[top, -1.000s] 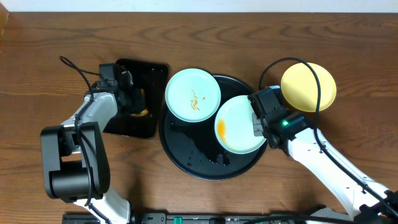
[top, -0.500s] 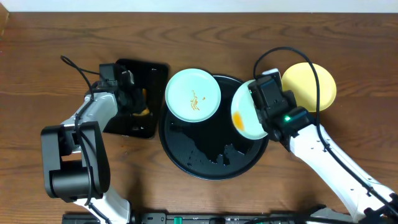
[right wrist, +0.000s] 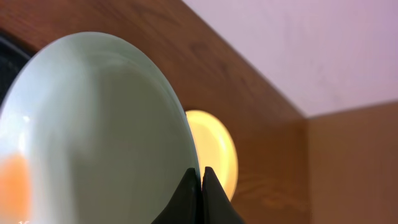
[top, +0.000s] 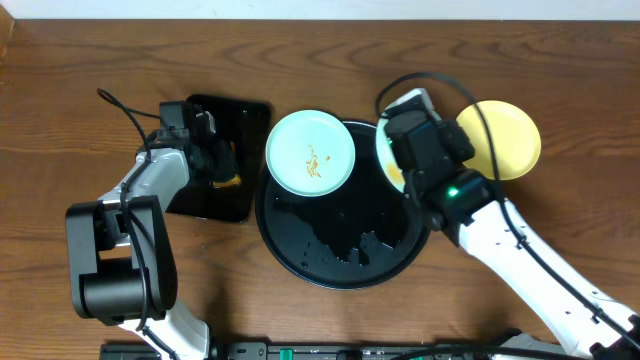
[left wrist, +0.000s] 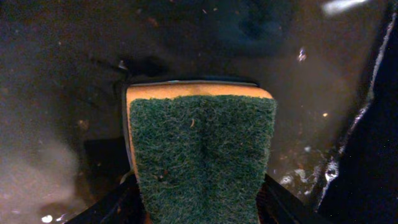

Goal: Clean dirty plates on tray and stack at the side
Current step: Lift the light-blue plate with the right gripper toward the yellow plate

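My right gripper [right wrist: 200, 175] is shut on the rim of a mint plate [right wrist: 93, 130], which it holds tilted on edge above the round black tray [top: 335, 255]. An orange smear shows low on that plate's face. From overhead only a sliver of this plate [top: 385, 152] shows beside the wrist. A second mint plate [top: 310, 152] with a brown smear rests on the tray's back left rim. The yellow plate [top: 505, 138] lies on the table at the right. My left gripper [left wrist: 199, 200] stands open, with a green-faced sponge [left wrist: 202, 152] between its fingers.
The left arm hangs over a smaller rectangular black tray [top: 235, 118] with a wet floor, left of the round tray. The right arm's cable loops above the yellow plate. Bare wood lies in front and at the far left.
The right gripper has lifted its mint plate off the round tray and tipped it up on edge, toward the back. The left jaws have widened around the sponge.
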You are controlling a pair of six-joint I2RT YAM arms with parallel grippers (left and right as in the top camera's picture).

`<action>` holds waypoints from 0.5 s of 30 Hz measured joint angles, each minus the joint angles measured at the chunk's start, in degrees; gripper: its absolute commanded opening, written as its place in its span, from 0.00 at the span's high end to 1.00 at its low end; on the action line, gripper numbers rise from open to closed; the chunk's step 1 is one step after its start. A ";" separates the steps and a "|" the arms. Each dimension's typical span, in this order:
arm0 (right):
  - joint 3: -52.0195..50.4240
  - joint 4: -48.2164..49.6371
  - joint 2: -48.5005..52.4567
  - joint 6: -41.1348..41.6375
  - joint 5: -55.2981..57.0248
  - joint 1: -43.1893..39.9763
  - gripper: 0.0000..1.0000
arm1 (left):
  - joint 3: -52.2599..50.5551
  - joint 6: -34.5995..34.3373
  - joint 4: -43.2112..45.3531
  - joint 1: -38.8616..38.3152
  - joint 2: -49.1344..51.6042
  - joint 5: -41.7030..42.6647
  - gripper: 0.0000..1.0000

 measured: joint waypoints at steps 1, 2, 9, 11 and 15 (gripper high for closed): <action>0.02 0.33 0.00 -1.33 0.55 0.79 0.99 | 0.00 0.00 0.00 0.00 0.00 0.00 0.43; 0.02 0.59 0.00 -2.45 1.20 1.53 0.99 | 0.00 0.00 0.00 0.00 0.00 0.00 0.43; 0.02 1.97 0.00 -8.74 6.01 6.05 0.99 | 0.00 0.00 0.00 0.00 0.00 0.02 0.43; 0.02 2.25 0.00 -9.73 7.02 6.78 0.99 | 0.00 0.00 0.00 0.00 0.00 0.02 0.42; 0.02 2.62 0.00 -11.13 8.48 7.13 0.99 | 0.00 0.00 0.00 0.00 0.00 0.04 0.42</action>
